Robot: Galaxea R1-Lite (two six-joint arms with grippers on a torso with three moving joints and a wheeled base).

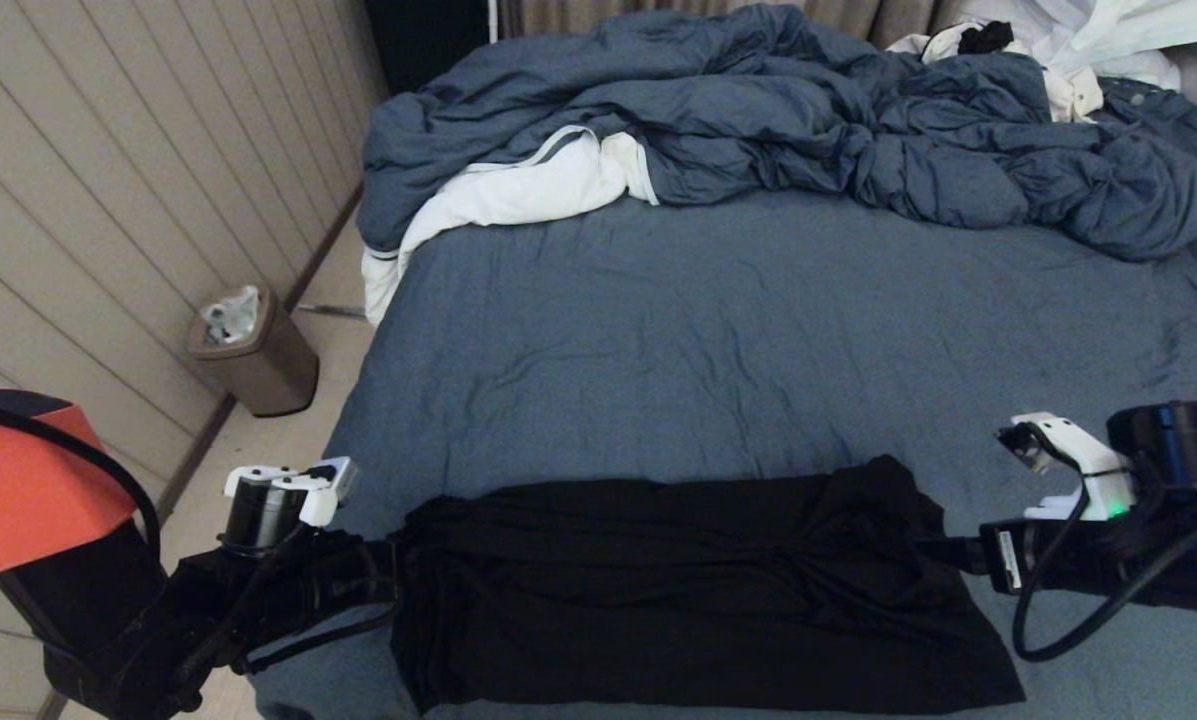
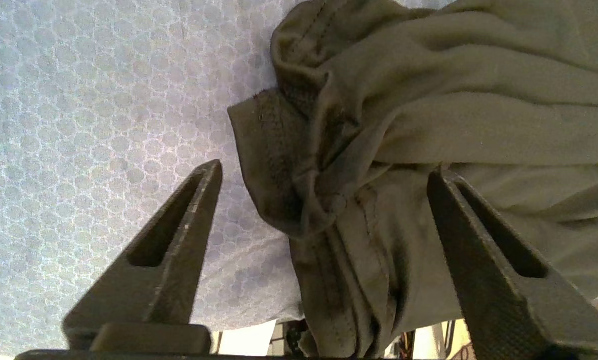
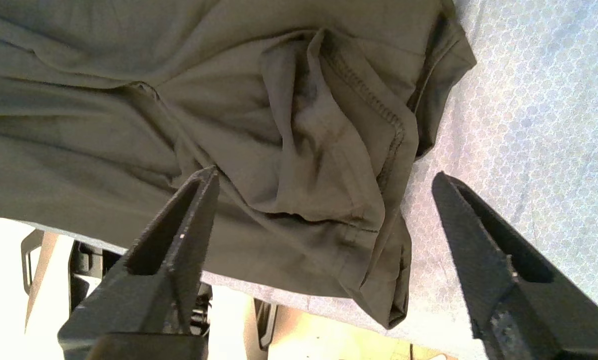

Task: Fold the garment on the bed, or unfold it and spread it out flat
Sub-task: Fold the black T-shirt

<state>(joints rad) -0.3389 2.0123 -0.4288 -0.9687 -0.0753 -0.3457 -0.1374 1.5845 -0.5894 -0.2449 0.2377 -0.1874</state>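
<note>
The black T-shirt (image 1: 698, 580) lies as a wide, rumpled band across the near edge of the bed (image 1: 758, 340), no print showing, with 1 arm at each end. Both wrist views show the fingers spread apart and grasping nothing. The left gripper (image 2: 323, 200) sits at the shirt's left end, where a bunched, stitched hem fold (image 2: 299, 165) lies between its 2 fingers, one over bare sheet, the other over cloth. The right gripper (image 3: 323, 200) faces the opposite end, a seamed sleeve fold (image 3: 358, 150) lying between its fingers. To do this step well, each gripper should probably come down onto only the top layers at the hem, pinch cleanly, and the 2 should move together so the thin jersey stays taut and does not drag or twist.
</note>
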